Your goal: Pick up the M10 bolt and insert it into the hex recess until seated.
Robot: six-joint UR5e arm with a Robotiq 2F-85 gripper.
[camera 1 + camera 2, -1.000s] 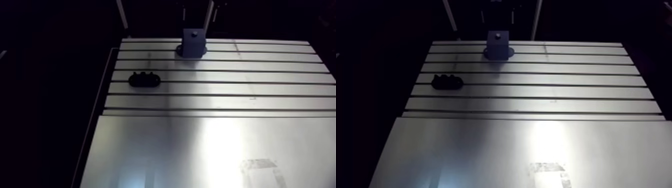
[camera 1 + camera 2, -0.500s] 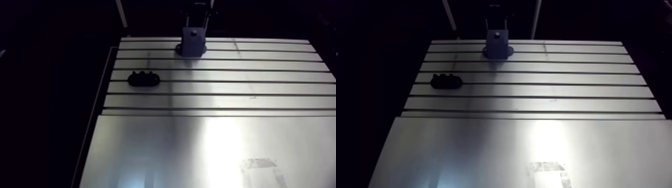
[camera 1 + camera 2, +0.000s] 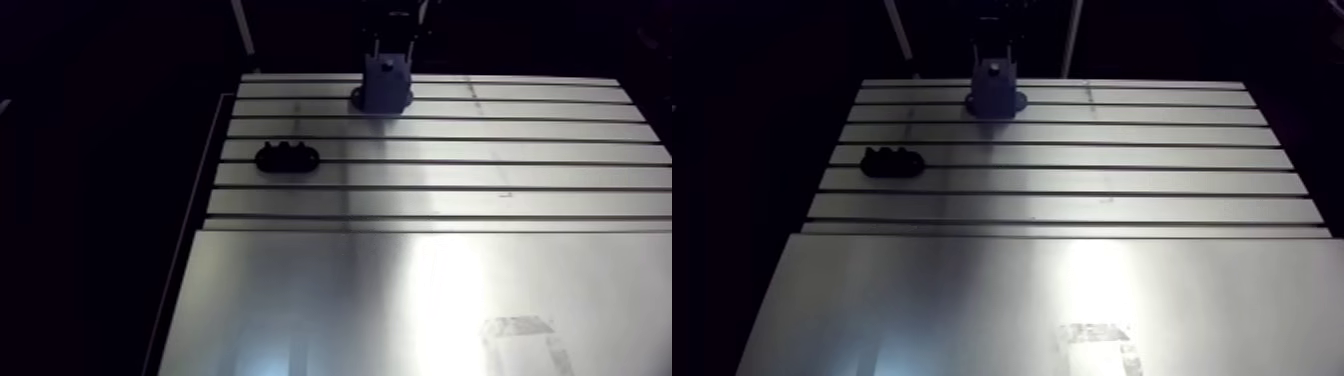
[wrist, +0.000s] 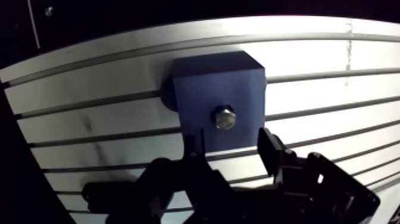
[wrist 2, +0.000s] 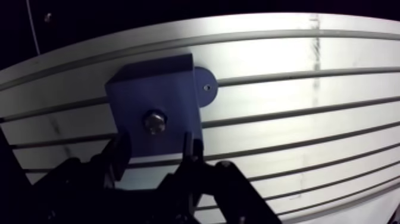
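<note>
A blue block [image 4: 202,83] stands on the slotted table [image 3: 450,280] near its far edge. The steel M10 bolt [image 4: 225,117] sits in the block's face with its hex head showing. In the wrist view my gripper [image 4: 231,146] is open, its two dark fingers [image 4: 193,149] apart just short of the bolt head, with nothing between them. In the arm view the gripper [image 3: 391,35] hangs right behind the top of the block [image 3: 386,85].
A black holder [image 3: 287,158] with three bumps on top lies on the table's left side, well away from the block. T-slots run across the far half of the table; the near half is a smooth plate [image 3: 420,300].
In the arm view the gripper has come into sight and moved down closer to the block's top. The block, the bolt and the black holder have not moved.
</note>
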